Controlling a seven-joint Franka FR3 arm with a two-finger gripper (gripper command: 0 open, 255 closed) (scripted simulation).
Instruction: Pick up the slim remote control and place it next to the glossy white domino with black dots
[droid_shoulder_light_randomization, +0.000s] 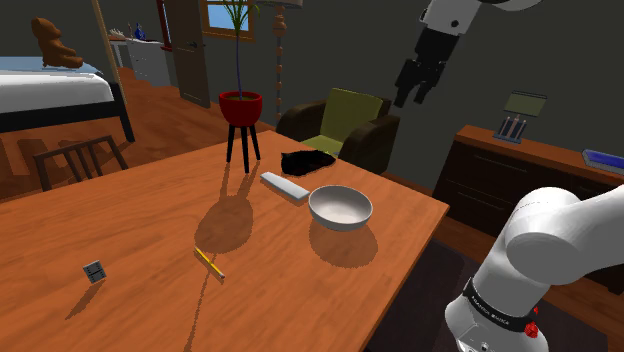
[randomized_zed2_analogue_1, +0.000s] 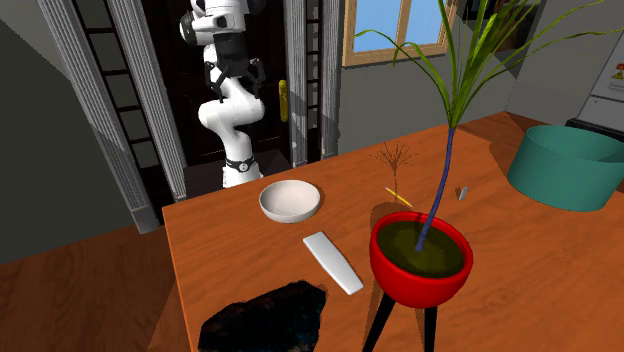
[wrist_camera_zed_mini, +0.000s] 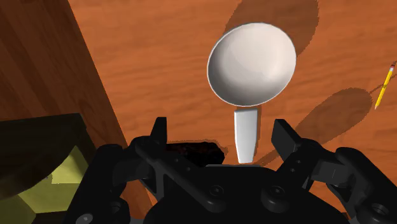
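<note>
The slim remote (droid_shoulder_light_randomization: 284, 187) is a pale grey bar lying flat on the wooden table (droid_shoulder_light_randomization: 140, 220), just beside a white bowl (droid_shoulder_light_randomization: 340, 207). In the second exterior view the remote (randomized_zed2_analogue_1: 333, 262) lies between the bowl (randomized_zed2_analogue_1: 291, 200) and a red plant pot (randomized_zed2_analogue_1: 421, 260). The domino (droid_shoulder_light_randomization: 95, 271) is a small grey tile far off toward the shoulder view's left, also seen past the plant as the domino (randomized_zed2_analogue_1: 461, 192). My gripper (droid_shoulder_light_randomization: 415, 98) hangs high above the table's edge, open and holding nothing. In the wrist view the gripper (wrist_camera_zed_mini: 221, 130) looks down on the remote (wrist_camera_zed_mini: 245, 135) and bowl (wrist_camera_zed_mini: 252, 63).
A yellow pencil (droid_shoulder_light_randomization: 209, 262) lies mid-table between remote and domino. The red pot (droid_shoulder_light_randomization: 240, 107) stands on a dark stand, with a black shape (droid_shoulder_light_randomization: 307, 160) at the table's far edge. A yellow-cushioned armchair (droid_shoulder_light_randomization: 345, 125) sits beyond; a teal tub (randomized_zed2_analogue_1: 565, 165) stands on the table.
</note>
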